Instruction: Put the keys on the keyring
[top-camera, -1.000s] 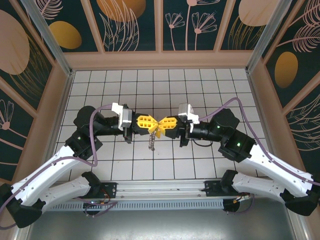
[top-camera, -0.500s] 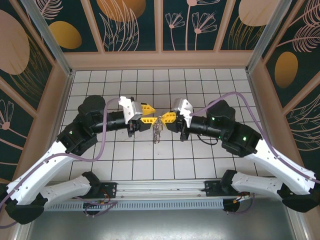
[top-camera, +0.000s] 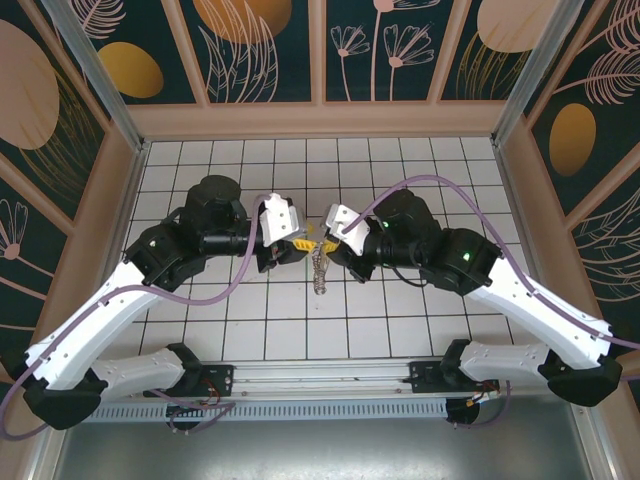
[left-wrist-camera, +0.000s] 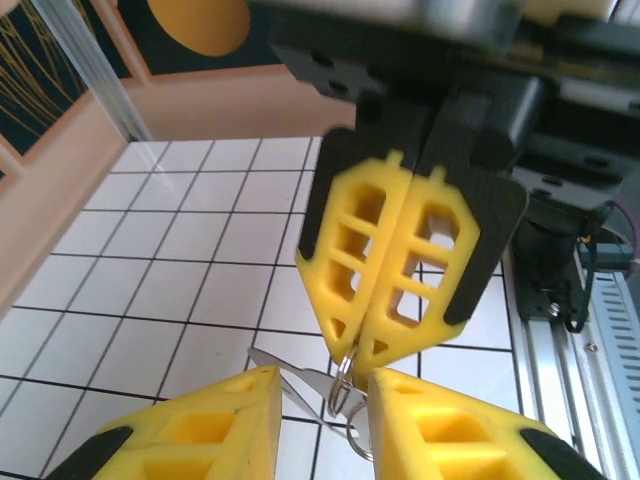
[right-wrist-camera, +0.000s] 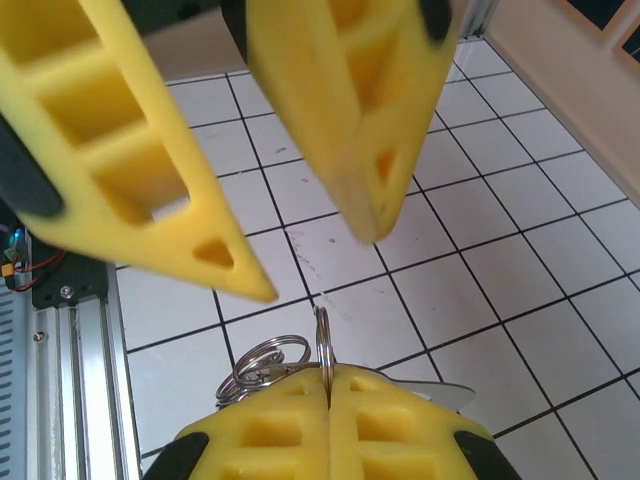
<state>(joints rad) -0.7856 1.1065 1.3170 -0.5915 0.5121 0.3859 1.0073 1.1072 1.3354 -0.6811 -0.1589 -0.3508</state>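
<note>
The right gripper's (right-wrist-camera: 328, 385) jaws are clamped on the keyring (right-wrist-camera: 323, 340). At its nine o'clock, the left gripper's (right-wrist-camera: 320, 265) jaws stand apart. A silvery key (left-wrist-camera: 287, 371) hangs beside.

Setting: a laboratory robot test cell. White gridded tabletop (top-camera: 400, 330) lying at centre. Printed leaf-and-disc wall panels (top-camera: 265, 50) enclosing it from 9 through 12 to 3 o'clock. Aluminium posts (top-camera: 98, 75) framing the corners at 10 and 2. Metal mounting rail (top-camera: 320, 375) running along 6 o'clock, carrying two cabled robot arms (top-camera: 100, 320).
</note>
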